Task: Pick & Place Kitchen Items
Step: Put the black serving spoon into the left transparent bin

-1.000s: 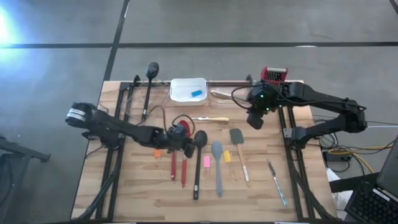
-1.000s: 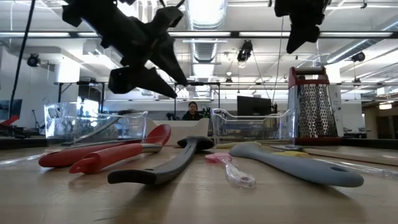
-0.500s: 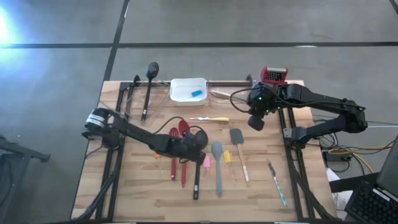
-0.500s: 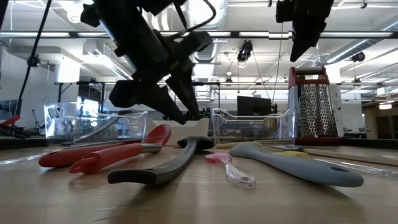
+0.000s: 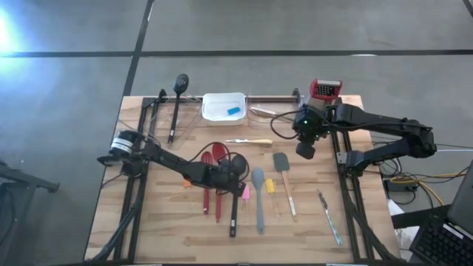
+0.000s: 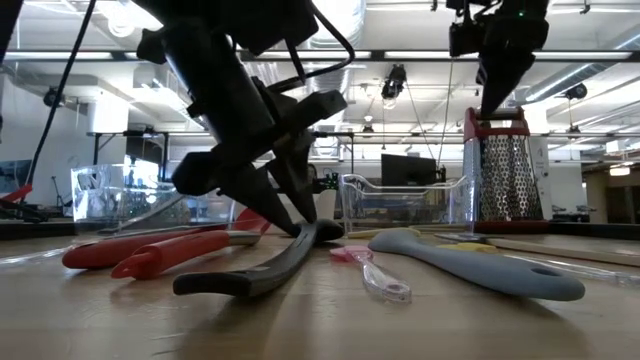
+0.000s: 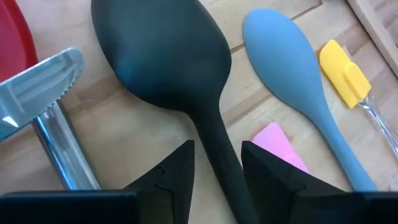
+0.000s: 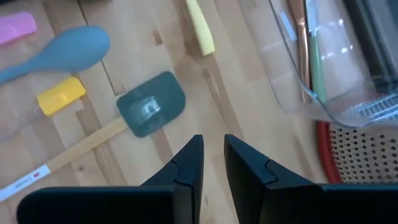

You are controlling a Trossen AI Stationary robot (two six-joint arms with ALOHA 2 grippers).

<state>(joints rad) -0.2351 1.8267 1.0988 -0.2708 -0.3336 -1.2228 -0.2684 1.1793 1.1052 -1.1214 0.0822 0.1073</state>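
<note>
Straddling the neck of the black spoon [image 7: 163,56], the left gripper [image 7: 216,163] sits low over the table with one dark finger on either side of the handle, just below the bowl. Its jaws stand partly open, with a sliver of gap showing on each side of the handle; no squeeze is evident, and the spoon lies flat on the wood.

Just beside the gripper's far finger lies a pink block [image 7: 278,140], and beyond that a grey-blue spoon [image 7: 292,68] and a yellow block [image 7: 346,72]. On the other side, a steel blade [image 7: 38,79] and a red utensil [image 7: 12,38] lie close.

Judgement on handling: the spoon looks rigid and light, with a smooth matte surface that could turn in the grip. The bowl end is the heavier part, so a hold at the neck, near the balance point, should keep it from tipping. The pink block is close enough to be nudged.

The right gripper [image 8: 211,163] hovers apart, well above the table, near a grey-green spatula [image 8: 149,112], jaws narrow and holding nothing.
</note>
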